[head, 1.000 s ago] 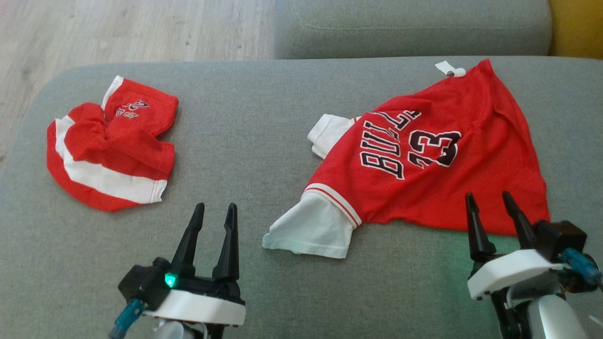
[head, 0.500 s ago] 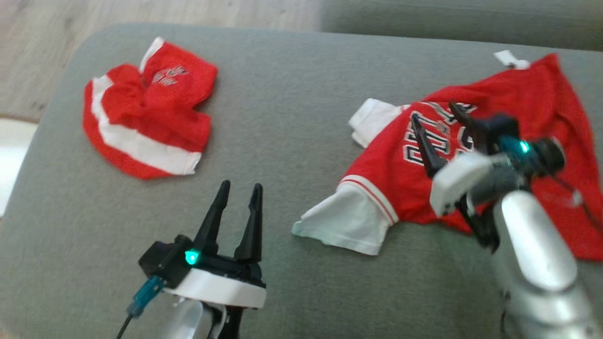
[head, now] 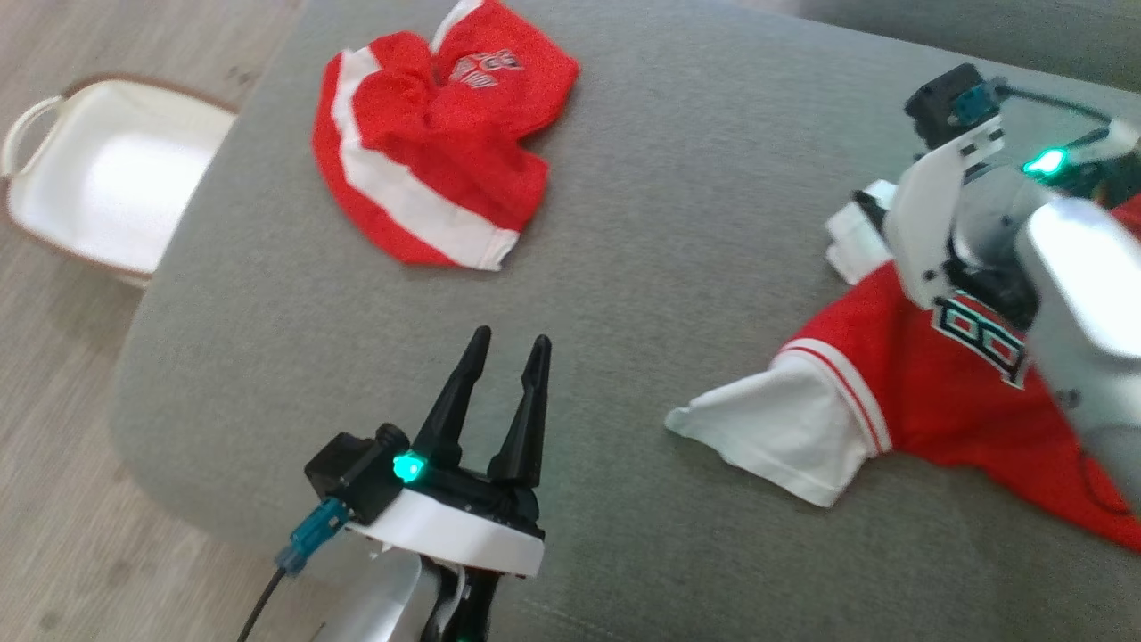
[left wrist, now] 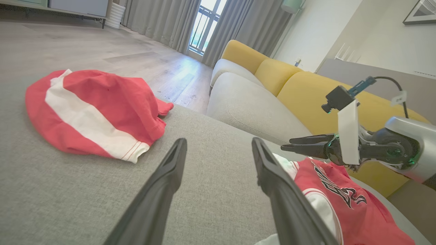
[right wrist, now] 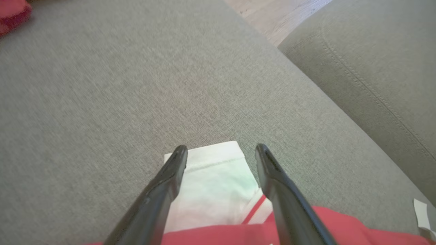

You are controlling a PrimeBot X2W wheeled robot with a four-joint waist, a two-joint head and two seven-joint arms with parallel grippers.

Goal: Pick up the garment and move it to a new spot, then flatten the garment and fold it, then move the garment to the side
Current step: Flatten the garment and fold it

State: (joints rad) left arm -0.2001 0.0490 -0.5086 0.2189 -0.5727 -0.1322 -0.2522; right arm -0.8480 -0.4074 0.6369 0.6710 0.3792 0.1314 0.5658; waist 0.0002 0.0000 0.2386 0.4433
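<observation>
The garment, a red jersey [head: 909,392] with white sleeves and black lettering, lies spread on the grey cushion [head: 677,178] at the right. My right gripper [right wrist: 221,147] hovers open just above its far white sleeve [right wrist: 214,180], one finger over each side of the sleeve, holding nothing. From the left wrist view the same right gripper [left wrist: 289,143] points left over the jersey [left wrist: 344,204]. My left gripper [head: 512,337] stands open and empty near the cushion's front edge, left of the near sleeve. Crumpled red shorts [head: 428,152] with a white stripe lie at the far left.
A white basket [head: 116,169] with a brown rim sits on the wooden floor, left of the cushion's rounded edge. A second grey cushion [right wrist: 374,68] adjoins the far side. A yellow sofa [left wrist: 306,88] stands behind. Bare cushion lies between shorts and jersey.
The camera has swung, shifting the whole picture. My right arm moved from the jersey's near hem and reached across it to the far sleeve. The left gripper stays as it was.
</observation>
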